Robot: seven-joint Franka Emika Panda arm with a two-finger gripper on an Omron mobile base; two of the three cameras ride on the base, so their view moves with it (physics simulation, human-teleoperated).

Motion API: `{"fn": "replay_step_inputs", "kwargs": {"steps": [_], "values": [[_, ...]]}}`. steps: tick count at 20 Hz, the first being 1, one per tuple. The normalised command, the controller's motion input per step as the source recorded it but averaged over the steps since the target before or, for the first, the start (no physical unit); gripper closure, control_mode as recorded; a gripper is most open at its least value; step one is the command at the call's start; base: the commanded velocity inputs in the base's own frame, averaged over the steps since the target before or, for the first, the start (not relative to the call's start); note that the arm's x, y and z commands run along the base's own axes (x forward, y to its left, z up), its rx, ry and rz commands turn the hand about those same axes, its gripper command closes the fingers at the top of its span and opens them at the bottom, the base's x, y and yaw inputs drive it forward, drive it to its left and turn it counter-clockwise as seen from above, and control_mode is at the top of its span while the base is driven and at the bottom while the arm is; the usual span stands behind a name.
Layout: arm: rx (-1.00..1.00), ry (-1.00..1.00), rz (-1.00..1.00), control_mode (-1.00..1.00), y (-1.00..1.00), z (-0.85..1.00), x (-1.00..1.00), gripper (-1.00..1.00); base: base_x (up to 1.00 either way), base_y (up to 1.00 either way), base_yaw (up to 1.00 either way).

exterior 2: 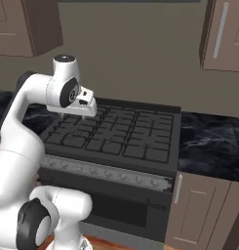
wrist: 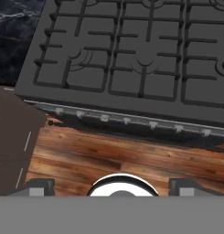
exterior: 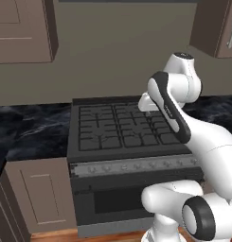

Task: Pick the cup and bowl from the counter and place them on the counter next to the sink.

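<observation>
The tool [wrist: 111, 186] hung wide and empty over the floor in front of the stove. The cup and bowl could not be located from these views, so the step appeared to be the approach; the next move called for driving toward them. Black veined worktop [exterior 2: 209, 141] flanked the stove; wooden floor [wrist: 122, 160] lay below.

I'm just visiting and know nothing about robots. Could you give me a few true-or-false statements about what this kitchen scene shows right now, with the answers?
1. The robot faces a black stovetop with grates. True.
2. A pot sits on the stovetop. False: the grates are bare.
3. Black marble-look counter lies on both sides of the stovetop. True.
4. The claw holds a green cup. False: nothing shows between its fingertips; it hangs over the wooden floor in front of the stove.
5. The oven door hangs open. False: it is closed.
</observation>
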Motion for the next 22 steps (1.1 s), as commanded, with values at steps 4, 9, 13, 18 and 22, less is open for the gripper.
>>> {"fn": "replay_step_inputs", "kwargs": {"steps": [4,9,13,18,22], "values": [[0.0,0.0,0.0,1.0,0.0,0.0,0.0,-1.0,-0.94,0.25,0.21],[0.0,0.0,0.0,1.0,0.0,0.0,0.0,-1.0,-0.81,0.16,0.1],[0.0,0.0,0.0,1.0,0.0,0.0,0.0,-1.0,-0.39,0.02,-0.02],[0.0,0.0,0.0,1.0,0.0,0.0,0.0,-1.0,-0.1,0.0,-0.16],[0.0,0.0,0.0,1.0,0.0,0.0,0.0,-1.0,-0.03,0.0,-0.29]]}}
